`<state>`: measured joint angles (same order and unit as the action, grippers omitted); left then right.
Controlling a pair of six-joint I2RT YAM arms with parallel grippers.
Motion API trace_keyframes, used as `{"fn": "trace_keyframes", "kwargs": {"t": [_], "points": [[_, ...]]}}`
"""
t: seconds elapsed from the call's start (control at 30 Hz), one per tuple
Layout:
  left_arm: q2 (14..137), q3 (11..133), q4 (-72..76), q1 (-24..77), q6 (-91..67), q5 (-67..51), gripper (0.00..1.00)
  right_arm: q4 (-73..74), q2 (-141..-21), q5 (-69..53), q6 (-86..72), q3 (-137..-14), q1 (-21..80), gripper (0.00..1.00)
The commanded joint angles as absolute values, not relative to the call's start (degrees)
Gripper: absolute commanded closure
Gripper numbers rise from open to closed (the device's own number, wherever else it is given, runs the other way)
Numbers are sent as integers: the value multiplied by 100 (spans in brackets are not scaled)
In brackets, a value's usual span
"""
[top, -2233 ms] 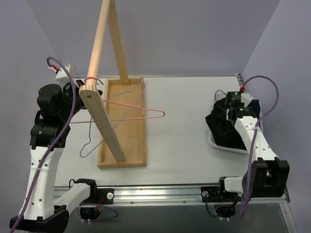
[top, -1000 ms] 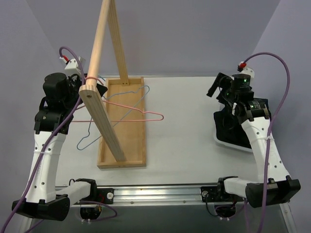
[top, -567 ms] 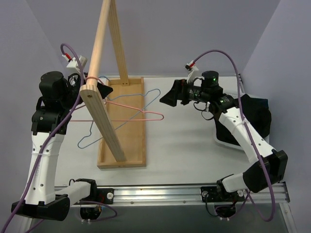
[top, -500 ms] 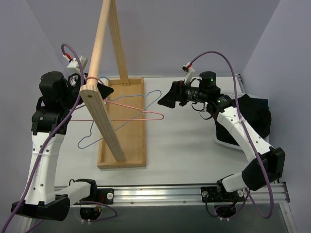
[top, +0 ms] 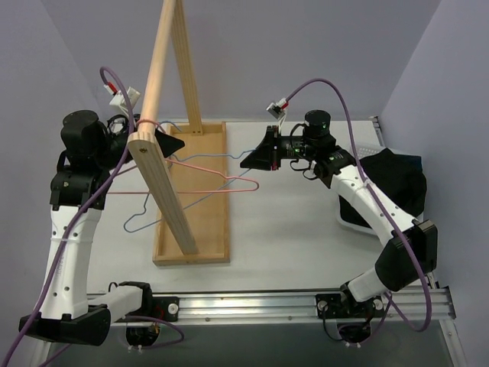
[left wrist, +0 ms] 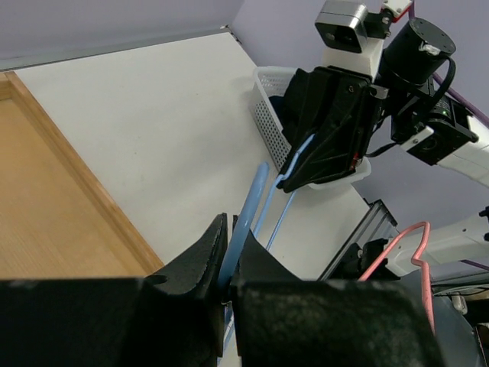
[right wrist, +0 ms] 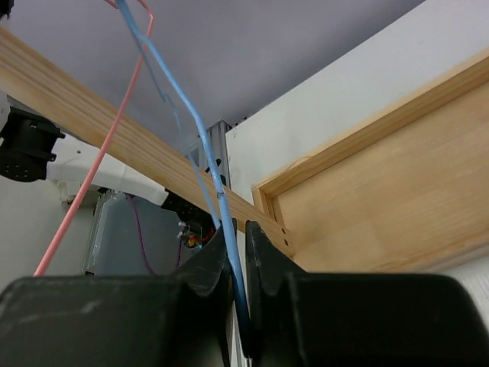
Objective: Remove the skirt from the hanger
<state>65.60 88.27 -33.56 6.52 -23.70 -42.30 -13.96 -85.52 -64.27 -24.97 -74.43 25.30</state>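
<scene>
The black skirt (top: 390, 183) lies bunched in the white basket (top: 348, 223) at the right, off the hanger. The blue wire hanger (top: 179, 202) hangs bare beside the slanted wooden rack beam (top: 157, 172). My left gripper (top: 176, 144) is shut on the hanger near its top; in the left wrist view the blue wire (left wrist: 252, 200) is pinched between the jaws (left wrist: 231, 229). My right gripper (top: 246, 162) is shut on the hanger's right end; in the right wrist view the wire (right wrist: 206, 141) runs up out of the closed jaws (right wrist: 238, 233).
A pink wire hanger (top: 221, 182) hangs on the same beam, crossing the blue one, and shows in the right wrist view (right wrist: 99, 168). The rack stands in a shallow wooden tray (top: 214, 229). The basket (left wrist: 267, 115) sits at the table's right edge.
My right arm has swung left from the basket, leaving the skirt there, and has closed on the blue hanger's right end. My left gripper has kept its hold on the hanger.
</scene>
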Motion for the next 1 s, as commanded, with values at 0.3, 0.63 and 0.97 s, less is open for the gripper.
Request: {"fn": "trace_keyframes", "kwargs": {"t": [0.3, 0.63, 0.97], "points": [[6627, 9132, -3444, 475, -2470, -4036, 18, -2636, -8139, -5871, -2953, -7154, 2874, 100], [6390, 9351, -4218, 211, -2610, -1593, 6, -1952, -8015, -5099, -2418, -7409, 3041, 100], [5583, 9194, -4816, 193, -2847, 1507, 6, -1811, -8261, -4693, -2304, -7916, 3163, 100]]}}
